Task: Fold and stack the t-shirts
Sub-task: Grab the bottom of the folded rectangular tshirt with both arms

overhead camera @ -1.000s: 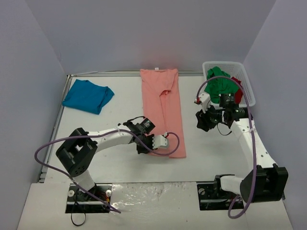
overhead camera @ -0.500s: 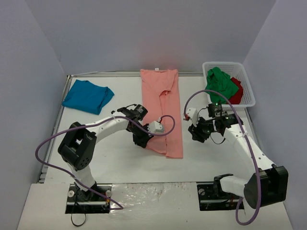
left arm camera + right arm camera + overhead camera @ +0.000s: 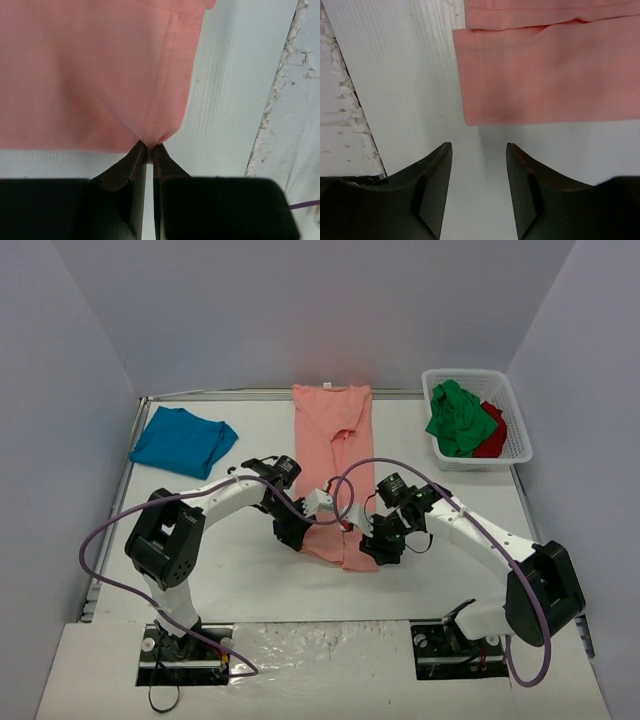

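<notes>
– While I'm watching the wrist views, my left hand (image 3: 148,147) is pinching a near hem corner of the pink shirt (image 3: 335,440), which is lying along the middle of the bench (image 3: 230,570).
– And the right hand (image 3: 479,150)?
– It's hovering partly open, gripping nothing, just short of the shirt's other near corner.

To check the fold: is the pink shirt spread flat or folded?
Folded: the pink shirt lies as a narrow strip, with a layered edge in the right wrist view.
</notes>
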You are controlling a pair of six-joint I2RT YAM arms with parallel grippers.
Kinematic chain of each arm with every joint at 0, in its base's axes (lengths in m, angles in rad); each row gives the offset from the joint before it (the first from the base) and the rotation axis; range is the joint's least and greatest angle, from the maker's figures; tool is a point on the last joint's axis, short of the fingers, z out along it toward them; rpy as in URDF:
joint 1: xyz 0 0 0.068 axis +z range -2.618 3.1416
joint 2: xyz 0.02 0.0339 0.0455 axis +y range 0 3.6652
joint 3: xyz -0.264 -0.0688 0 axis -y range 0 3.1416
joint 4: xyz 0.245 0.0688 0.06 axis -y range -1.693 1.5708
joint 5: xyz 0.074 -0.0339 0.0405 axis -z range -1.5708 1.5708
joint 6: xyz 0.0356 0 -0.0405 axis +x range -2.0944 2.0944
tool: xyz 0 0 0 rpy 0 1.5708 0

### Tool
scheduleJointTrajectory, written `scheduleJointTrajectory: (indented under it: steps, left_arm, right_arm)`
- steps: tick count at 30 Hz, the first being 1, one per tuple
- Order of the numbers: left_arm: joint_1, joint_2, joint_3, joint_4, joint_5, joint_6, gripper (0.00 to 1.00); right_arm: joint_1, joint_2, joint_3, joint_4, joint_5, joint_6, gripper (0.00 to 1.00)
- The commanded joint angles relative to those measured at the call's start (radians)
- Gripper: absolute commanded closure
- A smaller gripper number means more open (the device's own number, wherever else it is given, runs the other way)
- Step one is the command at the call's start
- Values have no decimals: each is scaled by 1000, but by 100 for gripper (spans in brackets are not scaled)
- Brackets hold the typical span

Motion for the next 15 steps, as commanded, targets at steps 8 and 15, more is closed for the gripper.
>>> scheduleJointTrajectory:
  steps: [8,15]
  left_arm:
    - [22,24,57,-17,106,-16,98]
    - [22,30,57,-17,101,-8,98]
  right_arm:
    - [91,105,-45,53,79,17,57]
    - [111,188,-39,93,88,40,56]
